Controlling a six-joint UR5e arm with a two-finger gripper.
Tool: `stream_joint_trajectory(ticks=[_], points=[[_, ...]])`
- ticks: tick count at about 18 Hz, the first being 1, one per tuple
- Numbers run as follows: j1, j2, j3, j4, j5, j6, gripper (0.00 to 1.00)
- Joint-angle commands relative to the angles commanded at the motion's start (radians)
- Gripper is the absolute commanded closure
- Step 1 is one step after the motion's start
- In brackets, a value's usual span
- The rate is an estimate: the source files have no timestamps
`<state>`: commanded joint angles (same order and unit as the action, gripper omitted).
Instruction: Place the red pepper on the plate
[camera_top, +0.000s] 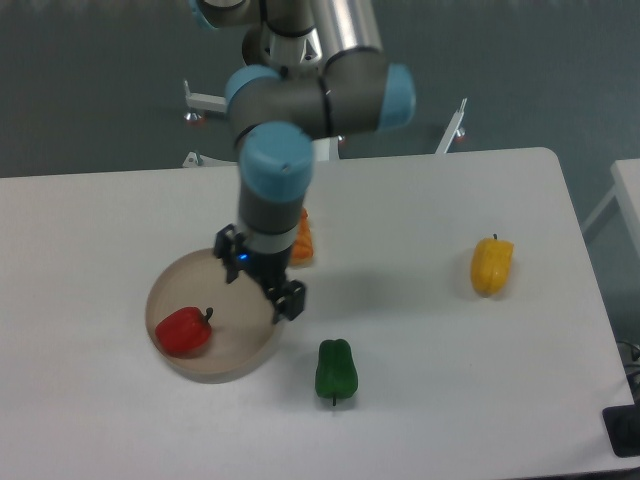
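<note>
The red pepper (184, 331) lies on the left part of the round beige plate (238, 350), its dark stem pointing right. My gripper (259, 279) hangs over the plate's right rim, well clear of the pepper. Its two fingers are spread apart with nothing between them, so it is open. The arm's wrist hides part of the orange pepper (302, 238) behind it.
A green pepper (336, 369) lies just right of the plate near the front. A yellow pepper (492, 264) sits at the right of the white table (420, 420). A metal bracket (452, 124) stands at the table's back edge.
</note>
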<state>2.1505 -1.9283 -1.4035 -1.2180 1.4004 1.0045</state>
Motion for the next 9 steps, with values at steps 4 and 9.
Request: stream_joint_trajectory(ticks=[4,9], points=[[0.058,-0.003,-0.021,-0.003,0.035,0.098,0.0],[0.158,0.018,-0.048,-0.078,0.038,0.307,0.0]])
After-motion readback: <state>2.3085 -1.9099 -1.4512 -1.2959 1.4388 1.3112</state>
